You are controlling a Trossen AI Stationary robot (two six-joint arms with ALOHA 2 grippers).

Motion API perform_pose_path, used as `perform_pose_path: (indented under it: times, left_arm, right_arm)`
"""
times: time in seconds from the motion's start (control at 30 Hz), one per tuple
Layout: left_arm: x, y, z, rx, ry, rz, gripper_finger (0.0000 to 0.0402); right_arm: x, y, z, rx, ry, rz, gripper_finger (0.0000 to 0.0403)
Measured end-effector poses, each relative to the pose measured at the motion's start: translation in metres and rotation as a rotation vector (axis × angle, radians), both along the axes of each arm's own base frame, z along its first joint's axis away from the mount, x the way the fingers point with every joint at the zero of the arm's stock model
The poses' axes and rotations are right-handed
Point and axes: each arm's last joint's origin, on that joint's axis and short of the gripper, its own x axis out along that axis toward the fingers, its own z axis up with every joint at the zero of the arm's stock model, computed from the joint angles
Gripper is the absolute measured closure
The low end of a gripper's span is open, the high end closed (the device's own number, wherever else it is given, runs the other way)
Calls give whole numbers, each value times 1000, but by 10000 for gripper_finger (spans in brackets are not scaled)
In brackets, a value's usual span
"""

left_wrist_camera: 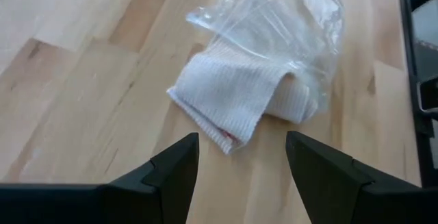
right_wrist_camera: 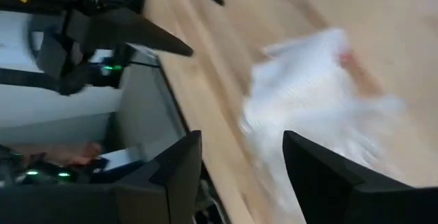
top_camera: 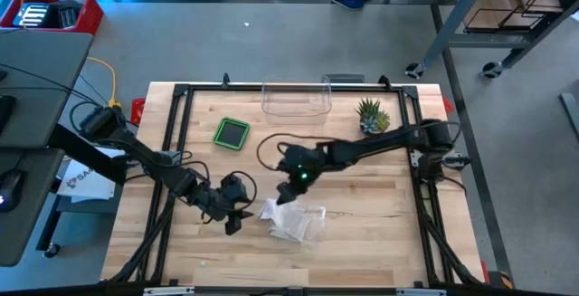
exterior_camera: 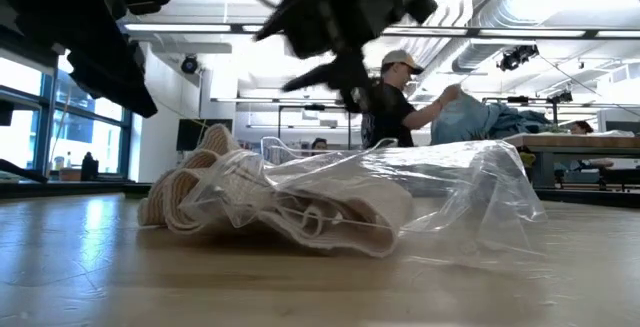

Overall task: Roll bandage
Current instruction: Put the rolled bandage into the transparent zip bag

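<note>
**Now both jaws open, bandage loose on the counter**

Now the bandage [top_camera: 279,213] lies on the wooden counter [top_camera: 362,242], near its front middle, half inside a clear plastic bag [top_camera: 308,225]. In the low view the bandage [exterior_camera: 290,212] is a loose pile of cream cloth with several folds, and the plastic bag [exterior_camera: 470,192] covers its one side and bulges out to its right.

The left gripper [top_camera: 237,216] is just beside the bandage, on the left of it, some way above the counter. In the left wrist view its jaws are about half open, with nothing between them, and the bandage [left_wrist_camera: 233,97] lies ahead of the fingertips, not touching them.

The right gripper [top_camera: 288,192] hangs above the far edge of the bandage. In the right wrist view its jaws are also apart and hold nothing; the bandage [right_wrist_camera: 301,94] shows blurred beyond them.

Farther back on the counter are a green square box [top_camera: 232,133], a clear empty container [top_camera: 296,101] and a small plant [top_camera: 372,115]. Behind the counter a person [exterior_camera: 400,102] with a cap stands at another table.
</note>
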Motion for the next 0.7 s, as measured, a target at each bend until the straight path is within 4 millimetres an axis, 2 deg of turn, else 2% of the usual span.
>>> perform_pose_path:
  times: [0.07,0.17,0.27,0.4,0.43,0.57,0.7]
  left_arm:
    - [1,0,0,-4,6,-35,188]
    - [4,-2,-1,12,-13,-70,196]
    - [6,0,-4,44,-6,-46,241]
    - [14,2,-17,61,30,-32,368]
    - [18,1,-22,37,26,-24,383]
    - [35,-5,-42,-147,-61,-76,398]
    - [31,1,-63,-155,80,47,401]
  right_arm:
    - [-14,-2,15,-49,54,-7,206]
    - [-46,9,30,-174,221,-23,206]
    - [-77,28,34,-240,361,-36,206]
    - [-108,56,21,-141,385,-129,206]
    - [-114,62,13,-117,383,-179,206]
    - [-135,81,-7,24,272,-398,206]
    - [-146,91,-20,104,208,-506,206]
